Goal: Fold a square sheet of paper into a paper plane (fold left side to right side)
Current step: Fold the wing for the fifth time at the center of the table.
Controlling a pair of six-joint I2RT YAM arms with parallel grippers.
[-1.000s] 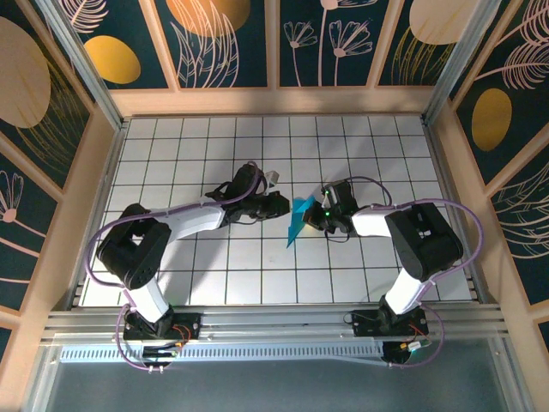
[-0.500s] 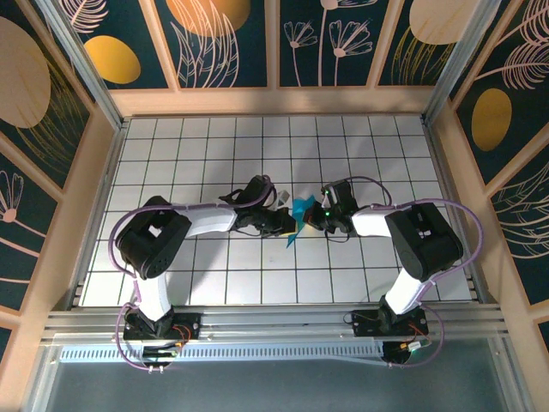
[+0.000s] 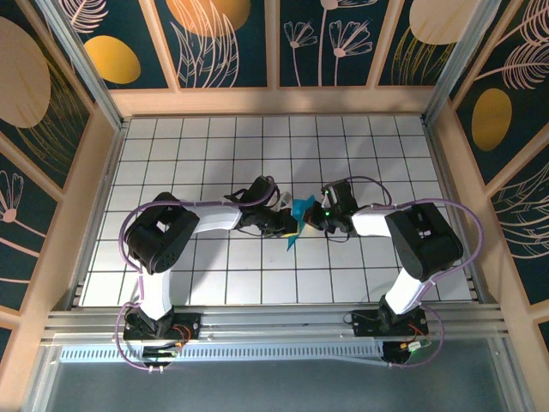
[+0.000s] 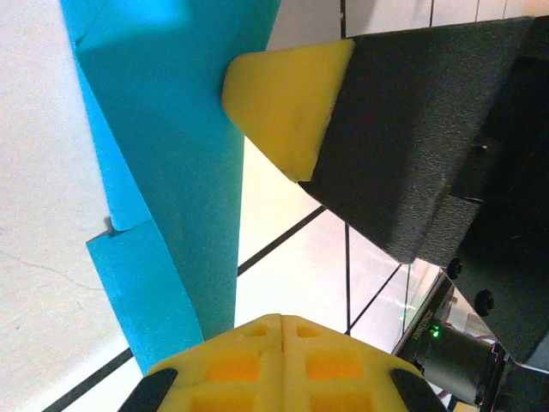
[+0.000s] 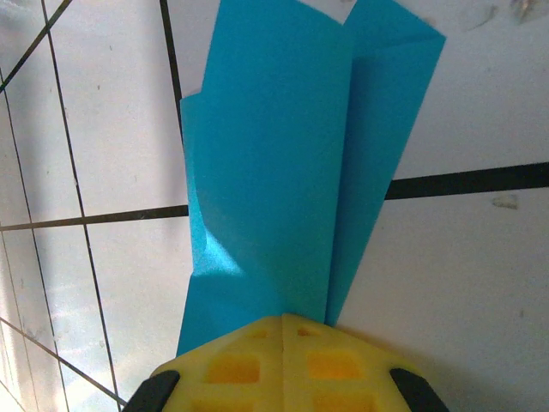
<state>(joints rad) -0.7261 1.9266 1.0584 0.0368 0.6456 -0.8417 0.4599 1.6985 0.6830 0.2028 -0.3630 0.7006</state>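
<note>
Right gripper (image 5: 286, 318): fingers pressed flat together, with the paper plane (image 5: 266, 154) running straight into the seam between the tips, so it is pinched there. From those tips the layered cyan strip fans away across the white tiled table (image 5: 463, 283), with one narrower flap just beside the main panel.

Left gripper (image 4: 283, 319): fingers also closed tight, no gap. The paper comes down to the tip of one pad, off to the side of the seam. I cannot tell whether it is actually nipped or only touching (leaning towards touching). The right gripper's yellow pad (image 4: 287, 107) sits just beyond the left tips, against the paper's edge.

From above, the plane sits between the two sets of fingertips, which nearly meet.

Handling judgement:
- Very light and thin, and it flops away from any pinch.
- Creases give it some stiffness lengthways only.
- It tears or crumples if the two arms pull apart, and slips easily on smooth pads.
- Best hold is on the multi-layer folded spine close to the fingertips, not on a single loose flap or corner.
</note>
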